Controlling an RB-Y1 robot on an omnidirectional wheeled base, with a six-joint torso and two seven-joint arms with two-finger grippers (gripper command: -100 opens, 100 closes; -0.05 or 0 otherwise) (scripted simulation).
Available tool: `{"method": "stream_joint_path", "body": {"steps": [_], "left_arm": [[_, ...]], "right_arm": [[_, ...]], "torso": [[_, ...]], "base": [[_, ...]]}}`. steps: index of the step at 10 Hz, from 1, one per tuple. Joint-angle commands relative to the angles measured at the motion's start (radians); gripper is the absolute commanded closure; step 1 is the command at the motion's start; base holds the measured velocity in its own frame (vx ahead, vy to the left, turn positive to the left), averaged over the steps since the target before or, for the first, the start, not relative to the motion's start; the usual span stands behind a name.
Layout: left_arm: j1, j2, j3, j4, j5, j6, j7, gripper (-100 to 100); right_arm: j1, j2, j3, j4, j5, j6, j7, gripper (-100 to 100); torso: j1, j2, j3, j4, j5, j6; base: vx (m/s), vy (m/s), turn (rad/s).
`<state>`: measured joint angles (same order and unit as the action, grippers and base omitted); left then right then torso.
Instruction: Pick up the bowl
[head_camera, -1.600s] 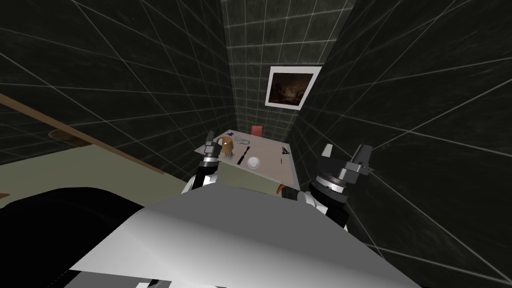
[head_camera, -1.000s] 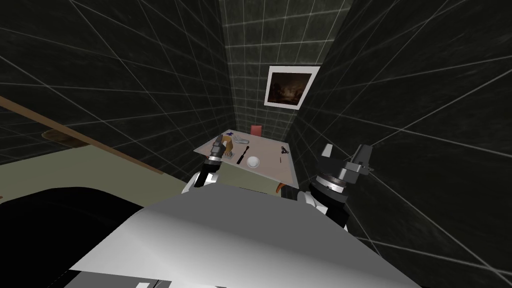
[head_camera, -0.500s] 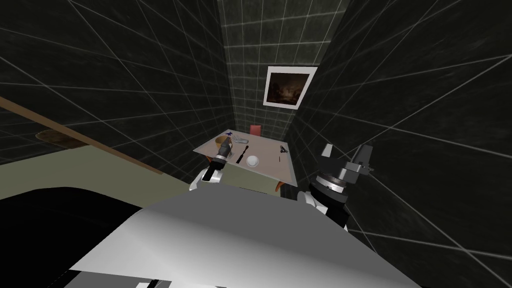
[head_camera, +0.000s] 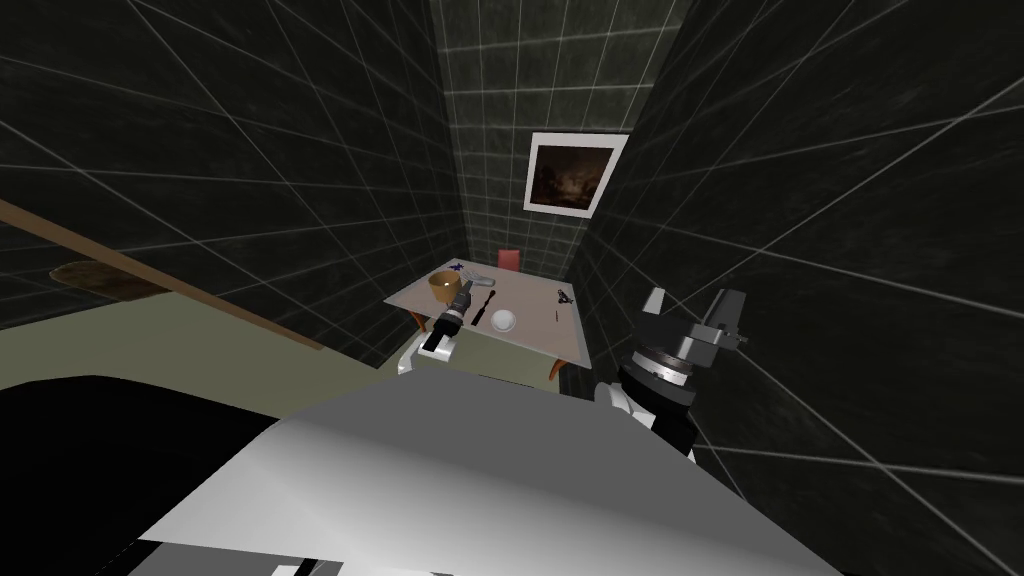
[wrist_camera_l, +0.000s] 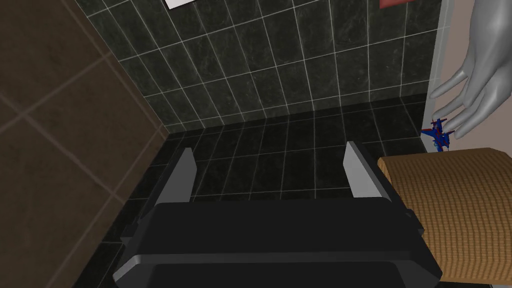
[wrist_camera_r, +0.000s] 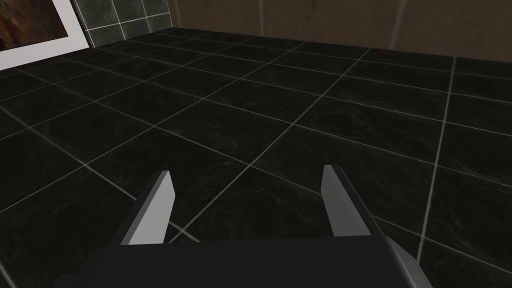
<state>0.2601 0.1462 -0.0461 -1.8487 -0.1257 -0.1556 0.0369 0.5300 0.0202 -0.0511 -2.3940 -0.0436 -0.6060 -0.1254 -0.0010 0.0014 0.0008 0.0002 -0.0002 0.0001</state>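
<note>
On the pale table, the brown woven bowl sits just outside the wide-spread, empty fingers of the left gripper, beside one finger, not between them. The right gripper, fingers apart and empty, hangs well away.

No text, label, brand, number or sign is legible. The framed picture carries a dim brown scene, with no lettering that can be made out.
</note>
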Motion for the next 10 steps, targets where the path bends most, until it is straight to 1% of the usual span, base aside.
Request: {"method": "stream_joint_path", "body": {"steps": [1, 4, 5, 7, 8, 10], "left_arm": [[-0.011, 0.004, -0.009, 0.01, -0.003, 0.03, -0.001, -100], [-0.086, 0.004, -0.043, 0.117, -0.018, 0.125, -0.015, -100], [-0.086, 0.004, -0.043, 0.119, -0.018, 0.131, -0.015, -100], [-0.132, 0.004, -0.061, 0.186, -0.024, 0.195, -0.026, -100], [-0.132, 0.004, -0.061, 0.191, -0.024, 0.2, -0.026, -100], [-0.173, 0.003, -0.072, 0.25, -0.026, 0.268, -0.04, -100]], "right_arm": [[0.0, 0.0, 0.0, 0.0, 0.0, 0.0, 0.0, 0], [0.0, 0.0, 0.0, 0.0, 0.0, 0.0, 0.0, 0], [0.0, 0.0, 0.0, 0.0, 0.0, 0.0, 0.0, 0], [0.0, 0.0, 0.0, 0.0, 0.0, 0.0, 0.0, 0], [0.0, 0.0, 0.0, 0.0, 0.0, 0.0, 0.0, 0], [0.0, 0.0, 0.0, 0.0, 0.0, 0.0, 0.0, 0]], "torso": [[0.0, 0.0, 0.0, 0.0, 0.0, 0.0], [0.0, 0.0, 0.0, 0.0, 0.0, 0.0], [0.0, 0.0, 0.0, 0.0, 0.0, 0.0], [0.0, 0.0, 0.0, 0.0, 0.0, 0.0], [0.0, -0.001, 0.0, 0.0, 0.0, 0.0], [0.0, -0.001, -0.001, 0.0, 0.0, 0.0]], "base": [[-0.022, -0.011, -0.014], [-0.028, -0.013, -0.042], [-0.023, -0.01, -0.024], [-0.014, -0.013, -0.055], [-0.007, -0.01, -0.028], [-0.004, -0.013, -0.066]]}}
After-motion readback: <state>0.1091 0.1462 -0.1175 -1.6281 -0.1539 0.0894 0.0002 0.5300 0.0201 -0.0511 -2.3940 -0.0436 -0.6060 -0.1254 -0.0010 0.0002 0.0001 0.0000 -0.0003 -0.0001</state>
